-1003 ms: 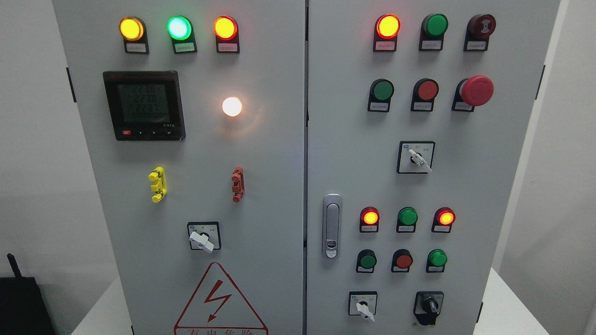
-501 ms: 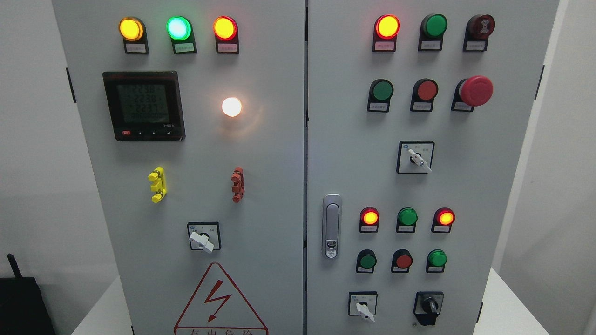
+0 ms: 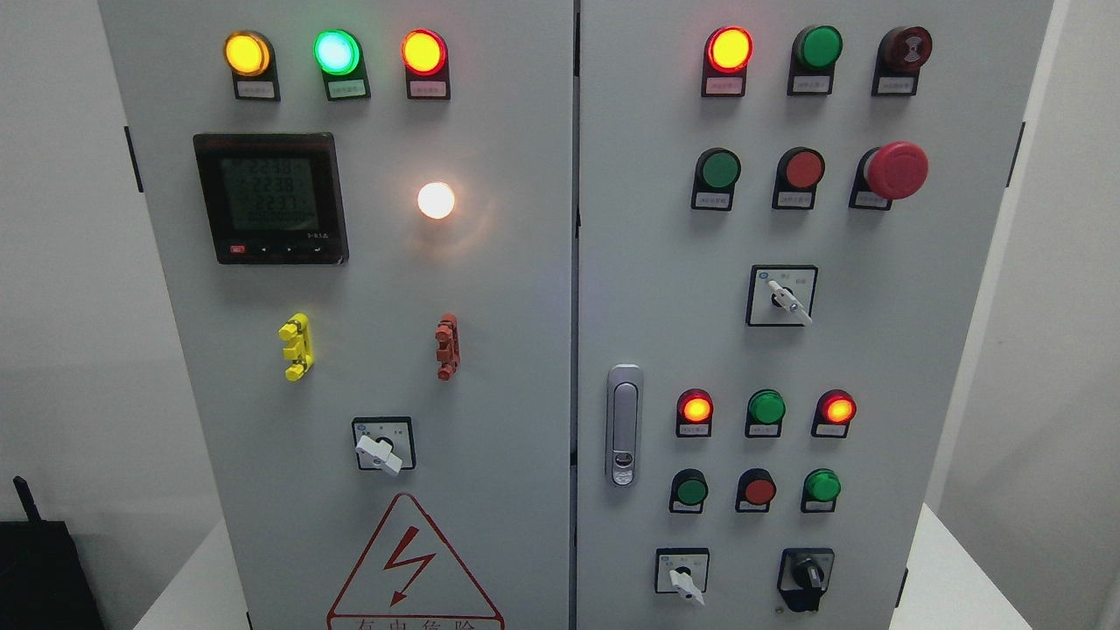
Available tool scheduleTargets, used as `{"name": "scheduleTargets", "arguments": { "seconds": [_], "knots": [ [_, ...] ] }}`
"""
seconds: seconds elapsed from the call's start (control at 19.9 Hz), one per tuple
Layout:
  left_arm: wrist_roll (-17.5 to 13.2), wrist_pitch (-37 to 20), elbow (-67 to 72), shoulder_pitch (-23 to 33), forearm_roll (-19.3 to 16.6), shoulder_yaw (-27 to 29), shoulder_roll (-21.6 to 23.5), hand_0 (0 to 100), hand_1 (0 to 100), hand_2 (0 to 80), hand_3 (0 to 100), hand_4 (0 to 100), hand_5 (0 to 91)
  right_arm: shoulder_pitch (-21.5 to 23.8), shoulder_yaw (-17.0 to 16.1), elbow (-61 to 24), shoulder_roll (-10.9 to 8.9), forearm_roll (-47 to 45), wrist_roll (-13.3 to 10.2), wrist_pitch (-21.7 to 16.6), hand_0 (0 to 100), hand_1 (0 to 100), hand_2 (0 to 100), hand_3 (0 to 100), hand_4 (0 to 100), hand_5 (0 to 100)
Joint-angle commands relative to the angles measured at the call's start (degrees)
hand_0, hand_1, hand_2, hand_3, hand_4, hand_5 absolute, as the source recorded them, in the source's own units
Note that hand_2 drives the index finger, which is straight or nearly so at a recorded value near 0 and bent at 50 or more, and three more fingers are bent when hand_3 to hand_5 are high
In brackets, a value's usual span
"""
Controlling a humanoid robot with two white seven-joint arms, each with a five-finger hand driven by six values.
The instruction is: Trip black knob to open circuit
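White table (image 3: 954,577) carries the grey cabinet (image 3: 525,350) (two doors) — standing upright.

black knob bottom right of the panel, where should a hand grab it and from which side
Pinch the raised bar of the black knob across its two flat sides, coming straight at the right door from the front. The bar stands roughly vertical and sticks out of a round base, so fingers probably fit left and right of it. No hand is in view.

A grey two-door cabinet (image 3: 525,289) fills the view. The black knob (image 3: 806,573) sits at the right door's lower right, beside a white-handled switch (image 3: 683,579). A lit meter (image 3: 270,198) is on the left door; its digits are too blurred to read.
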Motion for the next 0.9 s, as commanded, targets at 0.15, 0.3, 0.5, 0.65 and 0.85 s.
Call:
{"name": "scheduleTargets", "arguments": {
  "seconds": [0.15, 0.3, 0.5, 0.65, 0.85],
  "knots": [
    [-0.05, 0.1, 0.0, 0.0, -1.32, 0.0, 0.0, 12, 39, 0.0, 0, 0, 0.0, 3.21, -1.76, -24.99, 0.64, 0.13, -0.16, 0.17, 0, 0, 0, 0, 0, 0],
    [-0.05, 0.1, 0.0, 0.0, -1.32, 0.0, 0.0, 12, 39, 0.0, 0, 0, 0.0, 3.57, -1.93, -28.16, 0.73, 0.05, -0.16, 0.08, 0, 0, 0, 0, 0, 0],
    [-0.05, 0.1, 0.0, 0.0, -1.32, 0.0, 0.0, 12, 39, 0.0, 0, 0, 0.0, 4.27, -2.2, -32.2, 0.73, -0.13, -0.16, 0.08, 0, 0, 0, 0, 0, 0],
    [-0.05, 0.18, 0.0, 0.0, -1.32, 0.0, 0.0, 12, 39, 0.0, 0, 0, 0.0, 4.97, -2.2, -35.63, 0.64, -0.3, -0.08, -0.27, 0, 0, 0, 0, 0, 0],
    [-0.05, 0.1, 0.0, 0.0, -1.32, 0.0, 0.0, 12, 39, 0.0, 0, 0, 0.0, 5.41, -2.2, -39.41, 0.64, -0.48, -0.08, -0.36, 0, 0, 0, 5, 0, 0]
  ]
}}
